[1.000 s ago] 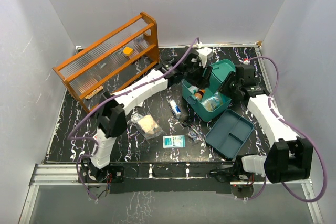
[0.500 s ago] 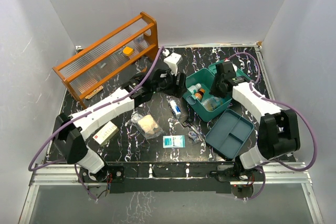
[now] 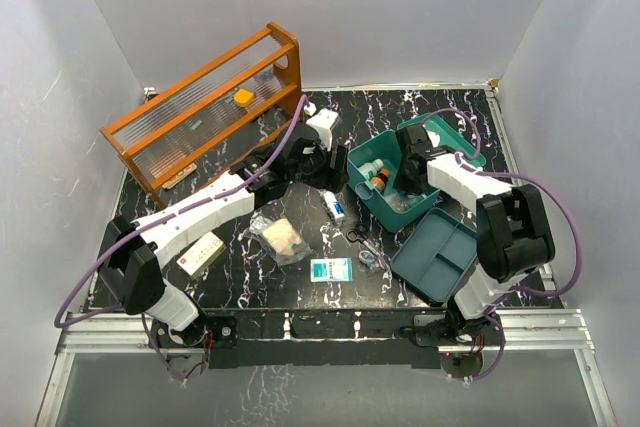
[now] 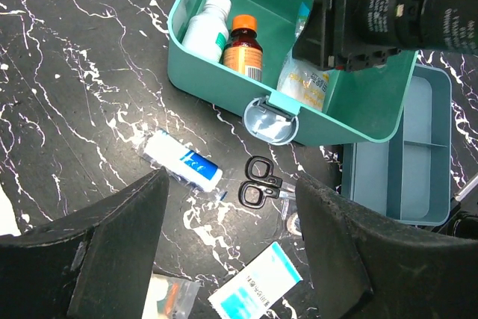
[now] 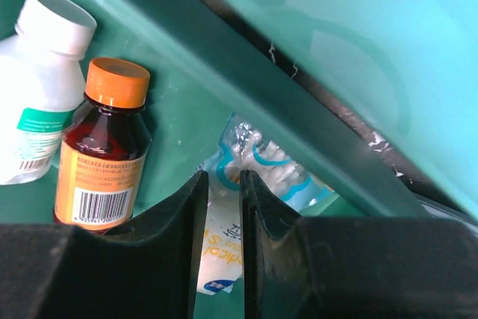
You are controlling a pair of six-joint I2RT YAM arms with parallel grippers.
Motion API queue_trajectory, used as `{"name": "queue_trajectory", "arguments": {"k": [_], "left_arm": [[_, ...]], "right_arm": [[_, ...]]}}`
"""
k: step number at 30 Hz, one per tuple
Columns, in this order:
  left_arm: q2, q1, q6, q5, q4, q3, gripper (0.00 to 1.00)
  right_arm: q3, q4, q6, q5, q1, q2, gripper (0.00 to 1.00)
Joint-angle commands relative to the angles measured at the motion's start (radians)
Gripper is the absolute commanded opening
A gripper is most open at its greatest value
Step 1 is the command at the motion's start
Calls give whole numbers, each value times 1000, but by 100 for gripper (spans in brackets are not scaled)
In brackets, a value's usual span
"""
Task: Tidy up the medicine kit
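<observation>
So the medicine kit [image 3: 362, 187] is a teal-green plastic box with rounded corners, lid flipped up and a pale round latch [image 4: 270, 119] on the front wall. It sits just ahead of the left gripper [image 4: 230, 184], which is spread wide and holding nothing. The right gripper [image 5: 219, 259] is down inside the box, jaws narrow and almost together. A sachet [image 5: 254, 177] is right in front of it, and a brown orange-capped bottle [image 5: 101, 147] and a white bottle [image 5: 37, 87] lie off to its left.

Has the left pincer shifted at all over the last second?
Yes. The left pincer swung left, from behind the medicine kit toward the orange rack.
</observation>
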Motion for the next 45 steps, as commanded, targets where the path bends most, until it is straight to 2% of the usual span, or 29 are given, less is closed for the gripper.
{"name": "queue_trajectory", "arguments": {"k": [1, 5, 16, 23, 27, 29, 30, 31, 36, 45], "left_arm": [[-13, 9, 3, -12, 18, -11, 68], [-18, 30, -30, 2, 21, -26, 71], [-58, 132, -123, 22, 47, -109, 73], [-121, 161, -164, -108, 39, -217, 77], [-185, 193, -193, -171, 39, -279, 79], [-214, 199, -218, -228, 13, -307, 84], [-227, 199, -244, -282, -22, -319, 95], [-241, 202, -266, -323, -53, -331, 98], [-343, 209, -318, -375, -140, -395, 99], [-504, 210, -485, -208, -260, -541, 97]], "right_arm": [[42, 17, -13, 45, 22, 26, 22], [50, 5, -7, 57, 23, 7, 24], [194, -38, -17, -1, 48, -154, 34], [188, 31, -30, -119, 91, -296, 41], [167, 102, -36, -240, 140, -345, 44], [146, 134, -29, -279, 169, -353, 44], [133, 145, -25, -286, 187, -357, 45], [119, 160, -22, -292, 206, -358, 45], [95, 173, -81, -294, 326, -319, 45], [96, 179, -60, -299, 504, -170, 45]]}}
